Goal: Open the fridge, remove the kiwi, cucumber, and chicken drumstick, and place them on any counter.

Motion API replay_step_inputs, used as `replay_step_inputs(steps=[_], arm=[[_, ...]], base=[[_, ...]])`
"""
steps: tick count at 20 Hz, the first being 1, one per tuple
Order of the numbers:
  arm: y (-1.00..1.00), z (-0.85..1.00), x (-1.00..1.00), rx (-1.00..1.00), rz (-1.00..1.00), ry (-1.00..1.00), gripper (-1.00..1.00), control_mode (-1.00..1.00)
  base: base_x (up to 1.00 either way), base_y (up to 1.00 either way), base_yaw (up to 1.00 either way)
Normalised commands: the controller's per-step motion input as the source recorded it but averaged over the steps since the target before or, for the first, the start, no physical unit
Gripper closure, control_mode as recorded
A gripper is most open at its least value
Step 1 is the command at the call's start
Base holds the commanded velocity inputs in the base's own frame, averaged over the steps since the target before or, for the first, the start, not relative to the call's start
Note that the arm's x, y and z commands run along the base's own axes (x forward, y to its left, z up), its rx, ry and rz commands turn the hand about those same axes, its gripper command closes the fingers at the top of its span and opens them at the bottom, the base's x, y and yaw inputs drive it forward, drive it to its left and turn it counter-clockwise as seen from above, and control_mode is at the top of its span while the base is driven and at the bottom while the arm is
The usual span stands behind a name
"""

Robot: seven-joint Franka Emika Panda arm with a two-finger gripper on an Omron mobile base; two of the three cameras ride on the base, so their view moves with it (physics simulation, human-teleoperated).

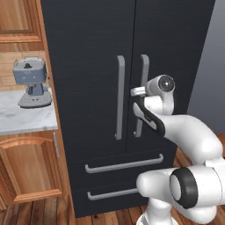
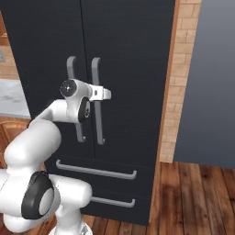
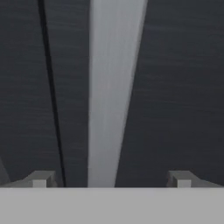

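The white arm's fingers (image 3: 112, 179) are sitting spread wide either side of the tall black fridge's (image 1: 88, 52) right grey bar handle (image 3: 111, 87), not gripping it.

fridge (image 1: 92, 52) right of counter (image 1: 26, 118) | hand (image 3: 111, 181) before right door handle (image 3: 111, 87)

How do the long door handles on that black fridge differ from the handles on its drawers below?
The door handles stand upright, side by side at the middle seam; the drawer handles lie level, one above the other. The right door handle sits between the open fingers of the gripper; the drawer handles have nothing near them. All are plain grey bars on the closed fridge.
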Motion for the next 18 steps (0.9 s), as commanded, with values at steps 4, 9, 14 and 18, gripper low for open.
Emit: replay_step_inputs(steps=[4, 9, 14, 18], arm=[[0.01, 0.00, 0.45, 0.10, 0.00, 0.00, -1.00, -1.00], [0.00, 0.00, 0.55, 0.10, 0.00, 0.00, -1.00, -1.00], [0.00, 0.00, 0.59, 0.05, 0.00, 0.00, -1.00, -1.00], [0.00, -0.01, 0.67, 0.02, 0.00, 0.00, 1.00, -1.00]], base=[[0.00, 0.00, 0.00], [0.00, 0.00, 0.00], [0.00, 0.00, 0.00], [0.00, 0.00, 0.00]])
